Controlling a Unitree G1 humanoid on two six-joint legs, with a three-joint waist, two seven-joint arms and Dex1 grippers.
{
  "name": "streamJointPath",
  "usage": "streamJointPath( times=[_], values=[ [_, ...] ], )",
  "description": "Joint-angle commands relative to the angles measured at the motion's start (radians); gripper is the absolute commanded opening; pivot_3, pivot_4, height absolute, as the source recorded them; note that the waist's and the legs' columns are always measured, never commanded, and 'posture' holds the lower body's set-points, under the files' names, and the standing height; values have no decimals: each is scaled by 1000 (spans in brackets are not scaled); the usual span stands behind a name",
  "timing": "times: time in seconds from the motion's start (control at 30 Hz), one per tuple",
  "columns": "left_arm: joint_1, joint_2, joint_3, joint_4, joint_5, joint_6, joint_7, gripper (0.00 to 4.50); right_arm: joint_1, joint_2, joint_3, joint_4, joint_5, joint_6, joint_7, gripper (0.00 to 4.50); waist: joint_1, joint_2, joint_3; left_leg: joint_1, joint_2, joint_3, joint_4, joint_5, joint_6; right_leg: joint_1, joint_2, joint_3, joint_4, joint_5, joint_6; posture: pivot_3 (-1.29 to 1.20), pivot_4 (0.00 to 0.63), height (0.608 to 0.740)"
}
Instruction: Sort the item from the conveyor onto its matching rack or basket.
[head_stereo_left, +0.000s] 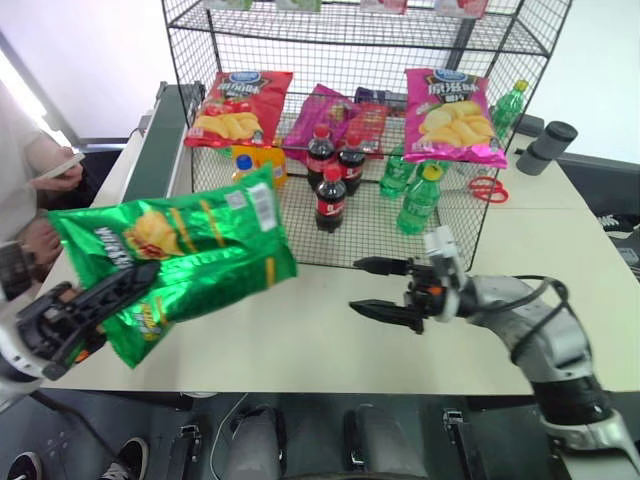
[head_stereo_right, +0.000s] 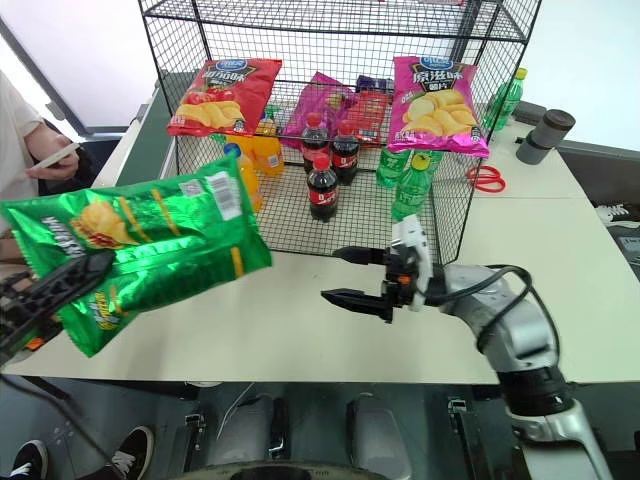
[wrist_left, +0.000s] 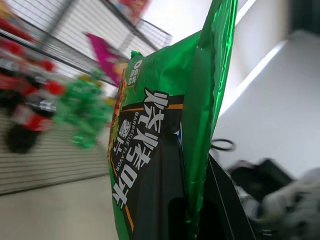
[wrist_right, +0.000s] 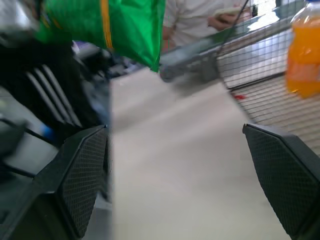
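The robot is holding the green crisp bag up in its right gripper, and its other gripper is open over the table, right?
Not quite: the left gripper holds the green crisp bag, as the left eye view shows. The open one over the table is the right gripper.

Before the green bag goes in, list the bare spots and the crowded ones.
Bare: the table between the green bag and the open right gripper, and right of the rack. Crowded: the rack's floor with bottles, and its shelf with crisp bags.

Red scissors (head_stereo_left: 486, 188) lie near a dark cylinder (head_stereo_left: 546, 146), perhaps a flask.
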Motion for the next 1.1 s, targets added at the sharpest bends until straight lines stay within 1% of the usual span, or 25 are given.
streamJointPath(
  times=[0.03,0.1,0.17,0.23,0.37,0.47,0.53,0.6,0.63,0.83,1.0,1.1],
  values=[
    [-108,-2,-86,77,-26,95,-36,33,12,-51,-89,-64,182,145,-4,4500,-3,0,0,0,0,0,0,0,0,0,0,0,0,0,0,0,150,740],
    [-205,-15,-145,148,-7,145,-73,33,1,-60,-118,-53,240,195,-23,4500,-5,0,0,0,1,0,0,0,0,-1,2,1,0,0,0,0,150,740],
    [-320,-36,-213,255,-2,212,-109,33,-6,-64,-117,-40,215,193,-34,4500,-3,0,0,0,0,0,-1,0,0,-1,3,1,0,0,0,0,150,740],
    [-410,-59,-253,338,-11,275,-124,33,0,-63,-109,-41,190,183,-36,4500,-1,0,0,0,0,0,-1,0,0,-1,3,1,0,1,1,0,150,740],
    [-500,-105,-301,398,36,356,-166,33,-22,-3,-111,-42,225,196,-98,4500,-2,-1,0,-5,-1,0,0,0,0,-5,3,1,-1,2,3,0,150,740],
    [-541,-147,-334,422,53,415,-180,33,-36,16,-94,-52,199,185,-101,4500,-1,-1,0,-5,-1,0,0,0,0,-6,3,1,-1,2,4,0,150,740],
    [-558,-172,-351,422,65,447,-186,33,-56,50,-93,-32,184,166,-133,4500,-1,-1,0,-5,0,0,0,0,0,-5,3,1,-1,2,4,0,150,740],
    [-574,-185,-354,423,77,468,-187,33,-61,45,-70,-9,123,134,-122,4500,-2,-1,0,-5,0,-1,0,0,0,-5,3,1,-1,2,4,0,150,740],
    [-582,-188,-349,428,83,474,-186,33,-60,37,-64,-3,120,143,-113,4500,-1,-1,0,-5,-1,-1,0,0,0,-5,3,1,0,2,4,0,150,740],
    [-605,-205,-330,449,113,496,-195,33,-49,25,-76,-57,283,284,-92,4500,0,-1,0,-5,-1,-2,0,0,0,-5,3,1,-1,2,3,0,150,740],
    [-607,-230,-335,421,126,508,-195,33,-99,65,-83,-38,420,370,-150,4500,-3,-1,0,-5,0,-2,0,0,0,-5,2,1,0,2,3,0,150,740],
    [-614,-244,-337,413,132,515,-194,33,-102,51,-30,-47,361,372,-132,4500,-1,-1,0,-5,0,-2,0,0,0,-5,3,1,0,2,3,0,150,740]
  ],
)
